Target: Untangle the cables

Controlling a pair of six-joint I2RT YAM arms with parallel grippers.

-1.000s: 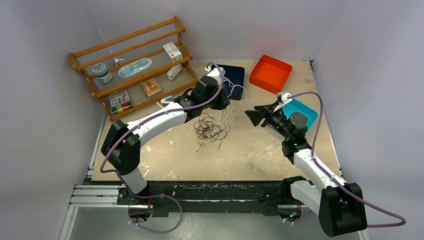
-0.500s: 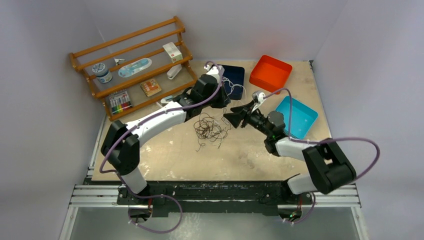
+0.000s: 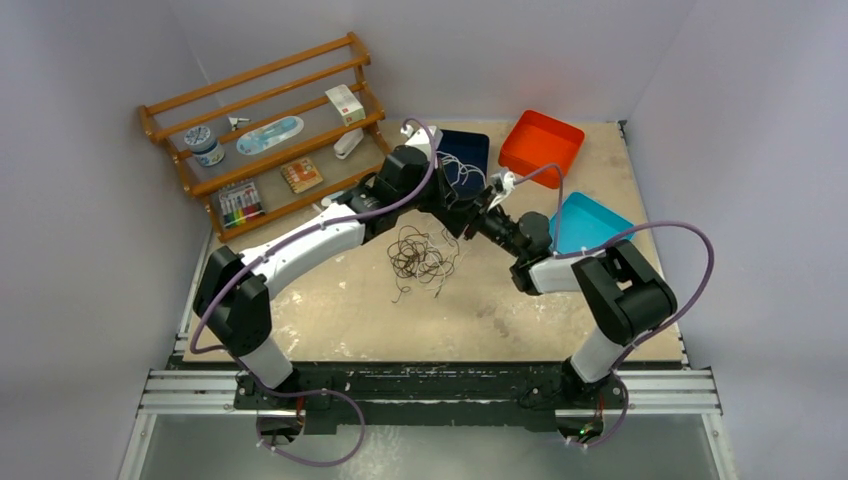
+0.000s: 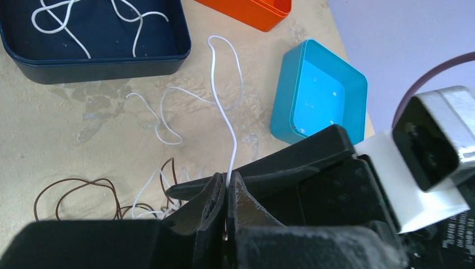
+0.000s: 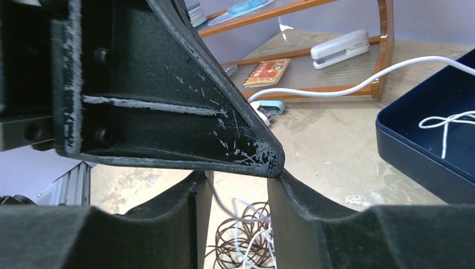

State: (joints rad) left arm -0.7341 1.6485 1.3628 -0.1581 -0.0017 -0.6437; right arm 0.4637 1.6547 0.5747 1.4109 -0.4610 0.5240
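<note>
The cables form a brown and white knot (image 3: 420,255) on the table's middle. My left gripper (image 3: 452,207) hovers just right of and above it, shut on a white cable (image 4: 226,115) that rises from the jaws (image 4: 228,184) and loops toward the navy tray. More white cable lies inside that tray (image 4: 95,33). My right gripper (image 3: 477,214) is open and meets the left gripper tip to tip. In the right wrist view its fingers (image 5: 168,224) straddle the space under the left gripper's tip, with a white strand and the knot (image 5: 246,241) between them.
A navy tray (image 3: 470,150), an orange tray (image 3: 541,146) and a teal tray (image 3: 590,222) stand at the back right. A wooden rack (image 3: 270,130) with small items and a white stapler (image 5: 341,43) stands at the back left.
My right arm has swung left from the teal tray until its open gripper meets the left gripper. My left gripper has risen slightly, still holding the white cable.
</note>
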